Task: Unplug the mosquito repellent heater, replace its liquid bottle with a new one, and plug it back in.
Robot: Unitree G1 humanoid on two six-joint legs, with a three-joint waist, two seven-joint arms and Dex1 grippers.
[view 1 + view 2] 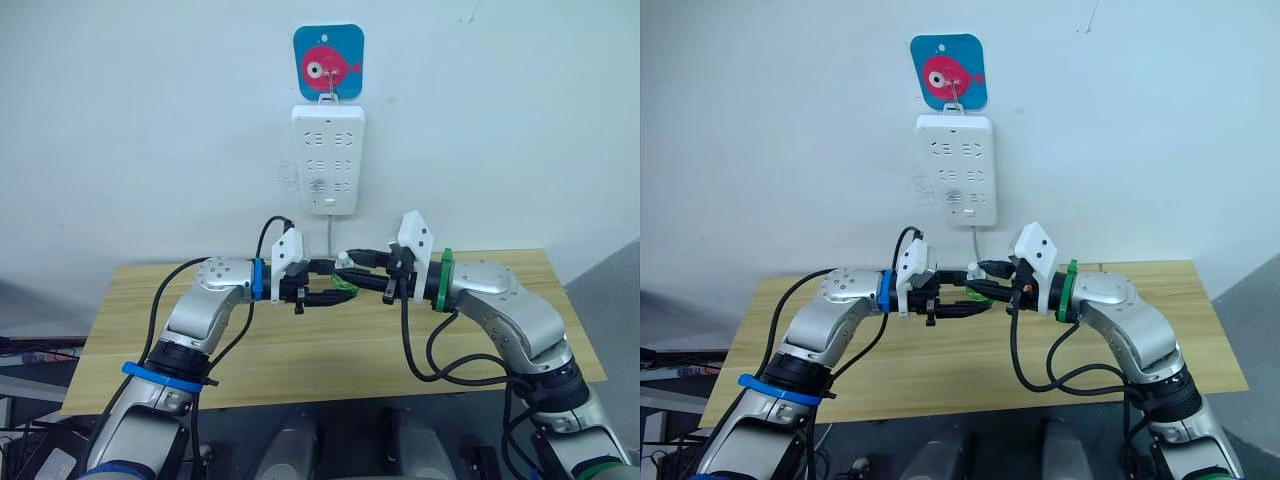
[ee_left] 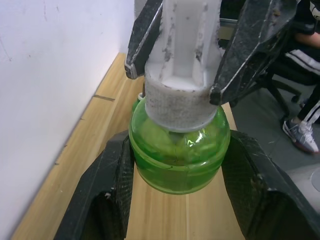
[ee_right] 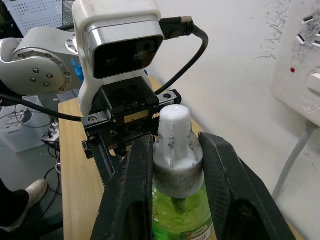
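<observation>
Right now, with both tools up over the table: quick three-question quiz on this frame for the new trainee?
1. True or false: the left tool grips the translucent green liquid bottle by its body.
2. The right tool is closed on: A) the bottle's white ribbed cap; B) a cable; C) nothing.
3. Fill in: the white multi-socket power strip hangs below a blue sticker showing a pink ____.
Key: 1 true; 2 A; 3 fish.

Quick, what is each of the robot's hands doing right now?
Left gripper: closed on the round green translucent liquid bottle.
Right gripper: closed on that bottle's white ribbed plastic cap.
</observation>
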